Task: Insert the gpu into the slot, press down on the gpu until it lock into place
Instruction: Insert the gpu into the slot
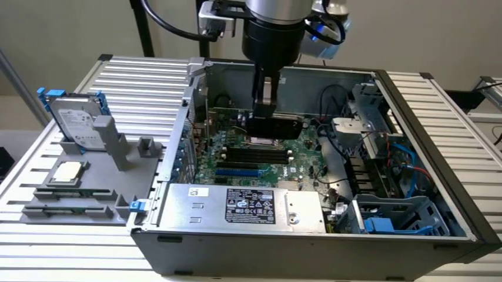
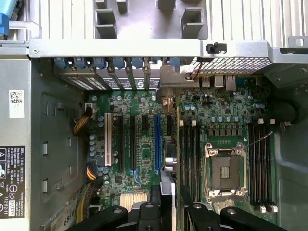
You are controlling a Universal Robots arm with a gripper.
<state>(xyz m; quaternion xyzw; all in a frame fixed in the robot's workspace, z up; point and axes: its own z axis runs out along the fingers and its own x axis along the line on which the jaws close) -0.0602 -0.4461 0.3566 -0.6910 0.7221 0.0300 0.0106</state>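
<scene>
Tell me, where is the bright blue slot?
In the exterior view, the blue slot lies on the green motherboard inside the computer case, between the black memory slots and the grey power supply box.

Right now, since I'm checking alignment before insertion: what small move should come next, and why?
Probably a small sideways shift of the gpu toward the slot. Held edge-on in the jaws above the motherboard, it seems to hang just beside the blue strip, on the side of the CPU socket, not over it.
</scene>
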